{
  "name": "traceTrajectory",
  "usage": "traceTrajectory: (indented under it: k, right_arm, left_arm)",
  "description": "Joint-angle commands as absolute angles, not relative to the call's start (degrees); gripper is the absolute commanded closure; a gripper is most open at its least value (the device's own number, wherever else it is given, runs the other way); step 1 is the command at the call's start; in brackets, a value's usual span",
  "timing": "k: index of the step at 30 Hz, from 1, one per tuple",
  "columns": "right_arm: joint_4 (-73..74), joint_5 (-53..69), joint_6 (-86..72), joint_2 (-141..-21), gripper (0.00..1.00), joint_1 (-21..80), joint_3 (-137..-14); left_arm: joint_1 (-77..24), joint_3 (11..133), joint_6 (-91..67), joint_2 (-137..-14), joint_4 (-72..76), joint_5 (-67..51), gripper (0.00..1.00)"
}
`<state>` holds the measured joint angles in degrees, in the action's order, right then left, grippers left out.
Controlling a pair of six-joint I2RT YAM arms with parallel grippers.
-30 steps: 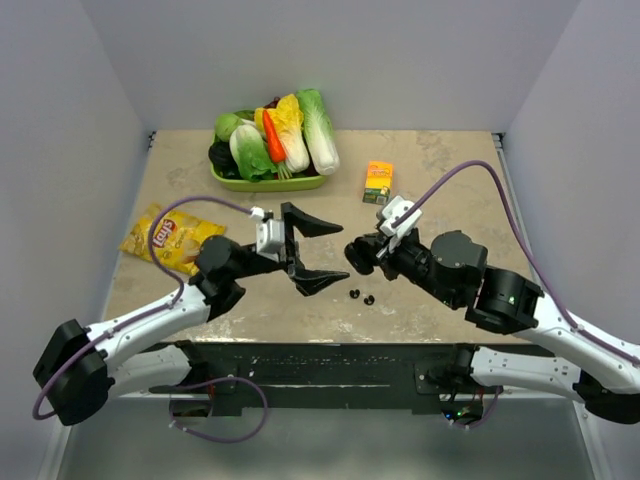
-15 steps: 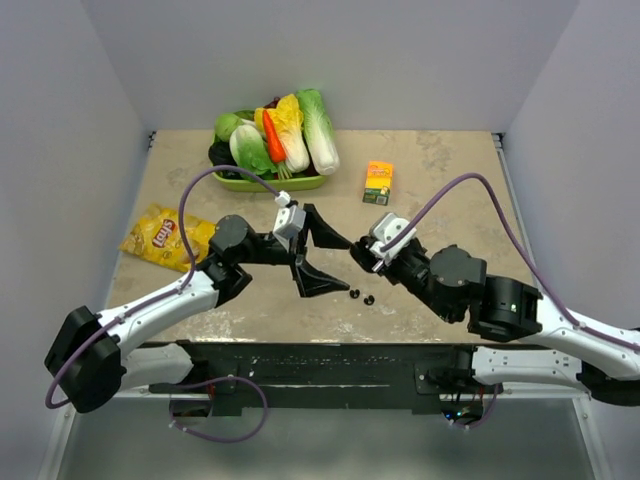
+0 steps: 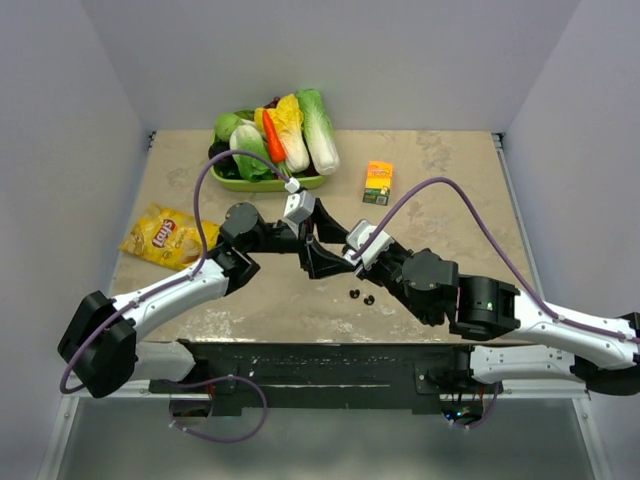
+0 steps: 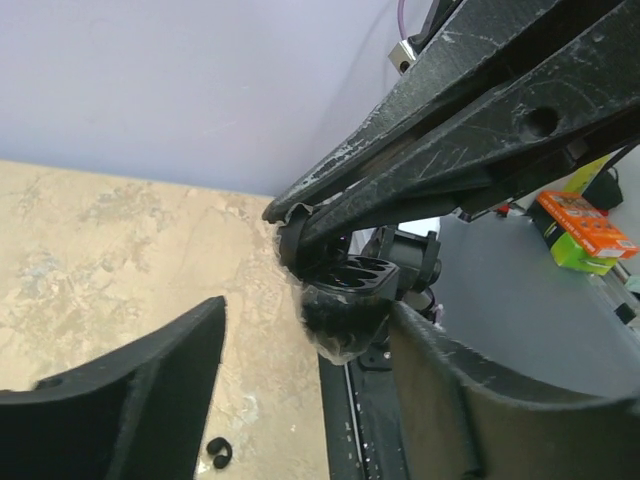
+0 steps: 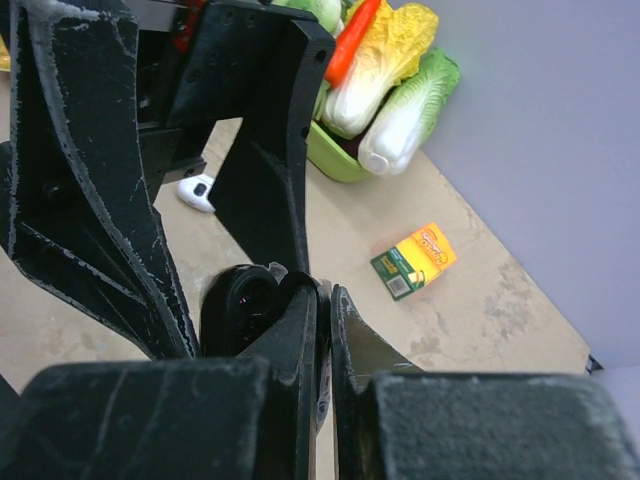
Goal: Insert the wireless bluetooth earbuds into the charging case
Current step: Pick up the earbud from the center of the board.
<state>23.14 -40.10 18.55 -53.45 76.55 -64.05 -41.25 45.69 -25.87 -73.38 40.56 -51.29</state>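
Looking down from above, you have both arms meeting over the middle of the table [image 3: 450,200]. Your right gripper [image 5: 322,288] is pinched nearly closed on the black charging case [image 4: 350,285], holding it clear of the tabletop with its lid open. The left wrist view shows a row of round cavities facing up.

Your left gripper [image 4: 308,305] has its jaws about halfway apart, one finger on each side of the case. The finger on the right of that view sits just beside the case. The other has a clear gap to it, so nothing is clamped on that side.

The black earbuds [image 3: 353,294] are not in the case. The two of them lie close together on the table, just in front of the two grippers and near the front edge. What looks like a white earbud [image 5: 197,192] is part of the left gripper's wrist camera. You see it in the right wrist view through the gap in the left gripper's frame.

At the back of the table, a green tray [image 3: 262,184] holds toy vegetables, and a small orange carton [image 3: 378,182] stands to its right. A yellow chip bag [image 3: 165,238] lies flat towards the left edge, beside your left arm.
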Motion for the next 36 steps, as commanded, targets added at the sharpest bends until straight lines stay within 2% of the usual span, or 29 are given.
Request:
traceTrajectory:
  k: [1, 3, 5, 6, 9, 11, 19, 22, 27, 33, 34, 35, 36]
  right_arm:
    - [19.42, -41.40, 19.34, -53.44, 1.00, 76.99, -65.83]
    - [19.34, -41.40, 19.25, -53.70, 1.00, 77.08, -65.74]
    - [19.16, -41.40, 19.25, -53.79, 1.00, 77.08, -65.65]
    - [18.99, -41.48, 19.25, -53.70, 1.00, 77.08, -65.48]
    - [18.98, -42.01, 19.25, -54.14, 1.00, 77.08, -65.48]
    - [18.81, -41.92, 19.16, -54.32, 1.00, 77.08, -65.39]
    - [18.20, -41.92, 18.98, -54.67, 1.00, 77.17, -65.30]
    - [18.02, -41.75, 18.90, -54.84, 1.00, 77.08, -65.21]
    - [17.93, -41.57, 18.81, -55.11, 1.00, 77.08, -65.21]
    - [17.93, -41.13, 18.46, -55.37, 1.00, 77.08, -65.39]
    - [17.93, -40.78, 18.20, -55.20, 1.00, 77.08, -65.39]
    - [17.84, -40.17, 18.02, -55.20, 1.00, 77.08, -65.48]
    - [17.67, -39.91, 17.76, -55.11, 1.00, 77.08, -65.57]
  left_arm:
    - [-40.87, 48.52, -26.89, -74.18, 41.66, -51.50, 0.37]
    - [-40.87, 48.78, -27.25, -74.79, 41.84, -52.03, 0.46]
    - [-40.87, 48.69, -27.33, -75.06, 41.92, -52.47, 0.50]
    - [-40.87, 48.69, -27.51, -75.15, 42.27, -52.56, 0.50]
    - [-40.87, 48.25, -28.56, -74.88, 43.76, -53.17, 0.39]
    - [-40.87, 48.16, -28.83, -74.79, 43.68, -53.00, 0.37]
    - [-40.87, 47.38, -29.44, -74.53, 45.00, -53.44, 0.37]
    - [-40.87, 47.20, -29.71, -74.53, 45.35, -53.44, 0.40]
    - [-40.87, 46.85, -30.06, -74.97, 46.31, -54.23, 0.64]
    - [-40.87, 46.14, -30.32, -75.32, 47.63, -54.84, 0.85]
    - [-40.87, 45.97, -30.32, -75.41, 47.90, -54.93, 0.90]
    - [-40.87, 45.71, -30.41, -75.41, 48.25, -54.93, 1.00]
    - [-40.87, 45.36, -30.58, -75.41, 49.21, -54.93, 1.00]
